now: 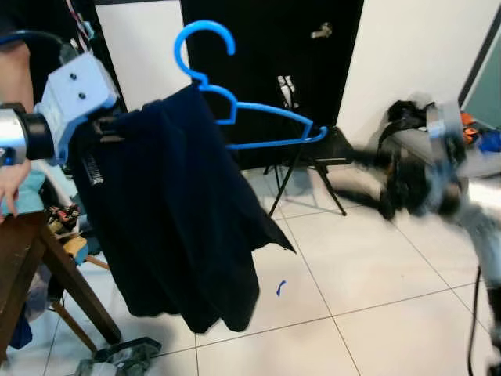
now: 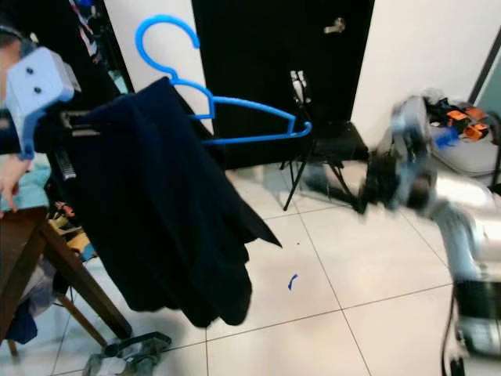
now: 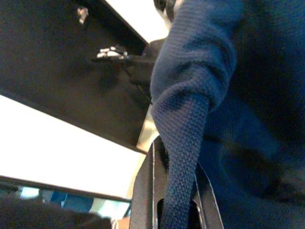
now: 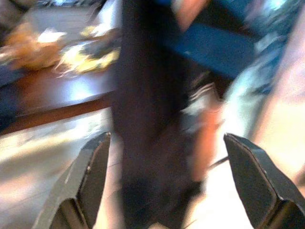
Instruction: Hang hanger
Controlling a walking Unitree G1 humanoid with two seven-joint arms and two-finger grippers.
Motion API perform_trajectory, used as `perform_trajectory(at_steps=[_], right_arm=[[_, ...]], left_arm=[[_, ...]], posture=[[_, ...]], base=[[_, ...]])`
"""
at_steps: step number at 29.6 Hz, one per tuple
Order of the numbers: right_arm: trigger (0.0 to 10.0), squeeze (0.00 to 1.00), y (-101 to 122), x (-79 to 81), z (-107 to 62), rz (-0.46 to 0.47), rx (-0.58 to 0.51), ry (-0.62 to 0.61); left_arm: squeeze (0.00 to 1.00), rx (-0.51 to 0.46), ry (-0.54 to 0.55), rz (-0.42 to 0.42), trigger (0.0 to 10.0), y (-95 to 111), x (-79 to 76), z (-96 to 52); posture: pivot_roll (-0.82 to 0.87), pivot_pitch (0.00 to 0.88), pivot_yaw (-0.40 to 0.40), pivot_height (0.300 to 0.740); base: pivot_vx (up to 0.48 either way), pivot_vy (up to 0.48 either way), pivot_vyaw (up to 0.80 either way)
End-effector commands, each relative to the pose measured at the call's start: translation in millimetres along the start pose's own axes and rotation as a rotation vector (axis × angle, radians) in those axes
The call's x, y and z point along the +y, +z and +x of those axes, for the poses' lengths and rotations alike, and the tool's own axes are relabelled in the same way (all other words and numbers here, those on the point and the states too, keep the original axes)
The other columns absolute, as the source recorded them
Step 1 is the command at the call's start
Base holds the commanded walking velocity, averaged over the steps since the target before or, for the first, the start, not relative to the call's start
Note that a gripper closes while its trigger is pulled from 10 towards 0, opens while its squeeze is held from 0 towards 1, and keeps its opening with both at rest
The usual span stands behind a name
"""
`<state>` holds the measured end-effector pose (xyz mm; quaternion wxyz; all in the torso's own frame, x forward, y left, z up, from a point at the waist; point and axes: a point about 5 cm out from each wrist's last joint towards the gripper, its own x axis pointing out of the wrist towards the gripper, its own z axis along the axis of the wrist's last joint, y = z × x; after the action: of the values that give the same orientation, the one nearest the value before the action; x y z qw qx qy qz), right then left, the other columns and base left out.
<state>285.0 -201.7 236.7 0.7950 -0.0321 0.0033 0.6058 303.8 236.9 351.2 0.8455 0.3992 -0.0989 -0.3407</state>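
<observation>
The blue hanger [image 1: 235, 106] rides high in the upper left of the frame, a thin, stiff plastic thing, light by the look of it, with a limp dark knit garment [image 1: 168, 211] sliding off one shoulder. The left gripper [image 3: 177, 200] is pinched tight on a fold of that cloth, so the load may swing or slip. The hook looks the surer hold. The right gripper [image 4: 171, 181], blurred, gapes wide and empty.

garment [image 1: 172, 211] on hanger [image 1: 235, 110], table [image 1: 19, 258] left, chair [image 1: 313, 157] behind
</observation>
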Motion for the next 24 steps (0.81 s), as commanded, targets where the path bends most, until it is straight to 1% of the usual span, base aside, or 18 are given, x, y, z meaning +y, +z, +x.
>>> perform_trajectory(at_steps=[1, 3, 4, 6, 7, 8, 9, 11, 12, 13, 16, 17, 21, 22, 23, 24], right_arm=[[10.0, 0.00, 2, 9.4, 13.6, -0.002, 0.000, 0.076], [10.0, 0.00, 2, 9.4, 13.6, -0.002, 0.000, 0.076], [10.0, 0.00, -1, 11.9, 20.3, 0.001, 0.001, 0.088], [10.0, 0.00, -4, 9.4, 41.4, -0.019, -0.035, 0.063], [10.0, 0.00, -4, 9.4, 41.4, -0.019, -0.035, 0.063], [10.0, 0.00, -3, 7.1, 47.8, -0.027, -0.053, 0.046], [10.0, 0.00, -3, 7.1, 47.8, -0.027, -0.053, 0.046], [10.0, 0.00, 8, -5.8, 61.4, -0.053, -0.131, -0.033], [10.0, 0.00, 8, -5.8, 61.4, -0.053, -0.131, -0.033], [10.0, 0.00, 12, -9.6, 64.5, -0.056, -0.155, -0.054], [10.0, 0.00, 12, -9.6, 64.5, -0.056, -0.155, -0.054], [10.0, 0.00, 15, -10.8, 66.3, -0.052, -0.170, -0.061], [10.0, 0.00, 16, -7.7, 69.8, -0.052, -0.159, -0.055], [9.8, 0.00, 15, -5.4, 69.9, -0.046, -0.154, -0.043], [9.8, 0.00, 15, -5.4, 69.9, -0.046, -0.154, -0.043], [0.0, 0.00, 15, -4.8, 68.2, -0.044, -0.150, -0.043]], left_arm=[[0.00, -0.069, 0.043, 0.016, 0.0, 15, 8.9, -2.6], [0.00, -0.069, 0.043, 0.016, 0.0, 15, 8.9, -2.6], [0.00, -0.090, 0.048, 0.011, 0.0, 18, 9.7, -1.3], [0.00, -0.164, 0.046, -0.003, 0.0, 30, 10.7, 2.7], [0.00, -0.164, 0.046, -0.003, 0.0, 30, 10.7, 2.7], [0.00, -0.188, 0.043, -0.006, 0.0, 34, 10.8, 3.7], [0.00, -0.188, 0.043, -0.006, 0.0, 34, 10.8, 3.7], [0.00, -0.228, 0.024, -0.007, 0.0, 40, 8.5, 6.9], [0.00, -0.228, 0.024, -0.007, 0.0, 40, 8.5, 6.9], [0.00, -0.235, 0.019, -0.006, 0.0, 42, 7.7, 7.7], [0.00, -0.235, 0.019, -0.006, 0.0, 42, 7.7, 7.7], [0.00, -0.245, 0.016, -0.007, 0.0, 43, 7.4, 8.4], [0.00, -0.254, 0.019, -0.006, 0.0, 44, 8.1, 9.5], [0.00, -0.248, 0.031, -0.002, 0.0, 44, 9.7, 9.3], [0.00, -0.248, 0.031, -0.002, 0.0, 44, 9.7, 9.3], [0.00, -0.232, 0.052, 0.001, 0.0, 43, 12.5, 8.4]], posture=[[0.01, 0.000, 0.058, 0.740], [0.01, 0.000, 0.058, 0.740], [0.01, 0.000, 0.059, 0.740], [0.02, 0.000, 0.060, 0.740], [0.02, 0.000, 0.060, 0.740], [0.02, 0.000, 0.060, 0.740], [0.02, 0.000, 0.060, 0.740], [0.02, 0.000, 0.059, 0.740], [0.02, 0.000, 0.059, 0.740], [0.02, 0.000, 0.059, 0.740], [0.02, 0.000, 0.059, 0.740], [0.02, 0.000, 0.056, 0.740], [0.02, 0.000, 0.049, 0.740], [0.02, 0.000, 0.049, 0.740], [0.02, 0.000, 0.049, 0.740], [0.02, 0.000, 0.048, 0.740]], base=[[0.000, 0.000, 0.00], [0.000, 0.000, 0.00], [0.000, 0.000, 0.00], [0.000, 0.000, 0.00], [0.000, 0.000, 0.00], [0.000, 0.000, 0.00], [0.000, 0.000, 0.00], [0.000, 0.000, 0.00], [0.000, 0.000, 0.00], [0.000, 0.000, 0.00], [0.000, 0.000, 0.00], [0.000, 0.000, 0.00], [0.000, 0.000, 0.00], [0.000, 0.000, 0.00], [0.000, 0.000, 0.00], [0.000, 0.000, 0.00]])
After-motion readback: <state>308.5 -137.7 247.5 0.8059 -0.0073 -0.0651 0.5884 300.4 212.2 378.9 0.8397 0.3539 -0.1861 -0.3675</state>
